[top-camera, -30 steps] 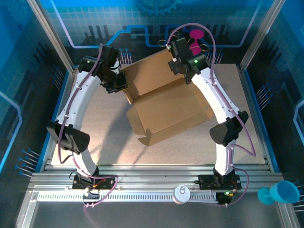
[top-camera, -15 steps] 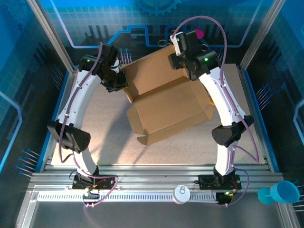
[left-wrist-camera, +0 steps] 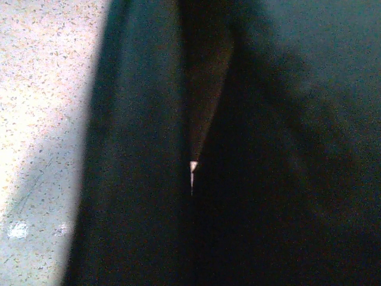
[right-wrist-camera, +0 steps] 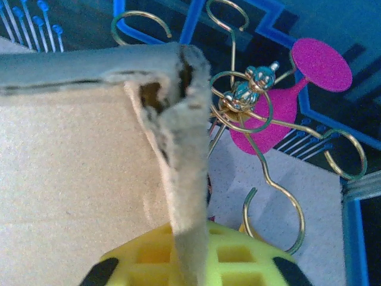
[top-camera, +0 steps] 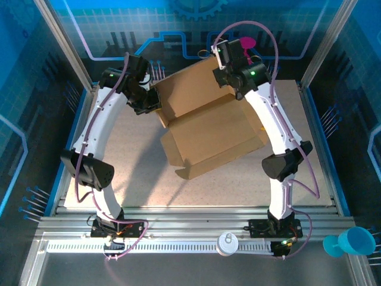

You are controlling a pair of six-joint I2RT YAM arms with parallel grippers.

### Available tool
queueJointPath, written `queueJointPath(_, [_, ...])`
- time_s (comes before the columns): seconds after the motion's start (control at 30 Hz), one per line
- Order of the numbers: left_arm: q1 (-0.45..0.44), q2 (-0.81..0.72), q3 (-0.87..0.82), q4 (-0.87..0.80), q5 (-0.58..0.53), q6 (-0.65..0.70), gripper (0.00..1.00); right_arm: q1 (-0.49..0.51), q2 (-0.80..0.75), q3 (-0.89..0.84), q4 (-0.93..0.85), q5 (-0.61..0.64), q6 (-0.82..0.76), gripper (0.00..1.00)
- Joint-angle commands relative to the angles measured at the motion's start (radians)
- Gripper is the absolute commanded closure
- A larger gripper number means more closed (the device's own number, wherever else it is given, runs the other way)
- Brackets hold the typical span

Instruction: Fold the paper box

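The paper box [top-camera: 208, 140] is a brown cardboard cut-out lying in the middle of the table, with its back panel [top-camera: 190, 89] tilted up. My left gripper [top-camera: 150, 104] sits at the box's back left corner. Its own view is dark, with a brown sliver of cardboard [left-wrist-camera: 205, 65] running down between the fingers [left-wrist-camera: 131, 179], which are shut on it. My right gripper [top-camera: 229, 78] is at the back panel's right corner. There the torn cardboard edge [right-wrist-camera: 181, 179] passes straight down between the yellow pads [right-wrist-camera: 250, 262], shut on it.
A pink goblet [top-camera: 245, 44] and a gold wire hook stand [right-wrist-camera: 256, 113] sit just behind the box's right corner. A blue cup [top-camera: 351, 241] lies off the table at the near right, and a white round lid [top-camera: 227, 242] rests on the front rail.
My right gripper rose toward the back, opened, and has closed on the back panel's right corner. The left arm and the box have barely moved.
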Motion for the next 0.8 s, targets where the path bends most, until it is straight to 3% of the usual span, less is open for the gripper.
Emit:
queueJointPath(0.0, [0.008, 0.004, 0.035, -0.031, 0.026, 0.004, 1.0, 0.009, 0.015, 0.038, 0.007, 0.165, 0.001, 1.0])
queueJointPath(0.17, [0.01, 0.005, 0.035, -0.033, 0.026, 0.004, 1.0, 0.032, 0.007, 0.008, 0.017, 0.251, -0.009, 1.0])
queueJointPath(0.4, [0.015, 0.012, 0.033, -0.03, 0.03, 0.004, 1.0, 0.052, -0.009, 0.0, 0.009, 0.227, -0.005, 1.0])
queueJointPath(0.43, [0.016, 0.012, 0.032, -0.029, 0.032, 0.004, 1.0, 0.052, -0.014, -0.002, 0.002, 0.209, 0.004, 0.95])
queueJointPath(0.6, [0.032, -0.004, -0.009, -0.003, 0.043, -0.01, 1.0, 0.044, -0.072, -0.013, -0.029, 0.078, 0.058, 0.46])
queueJointPath(0.67, [0.045, -0.014, -0.037, 0.021, 0.066, -0.023, 1.0, 0.027, -0.112, -0.018, -0.044, -0.009, 0.114, 0.36])
queueJointPath(0.77, [0.054, -0.017, -0.053, 0.031, 0.071, -0.029, 1.0, -0.005, -0.204, -0.084, -0.037, -0.144, 0.206, 0.3])
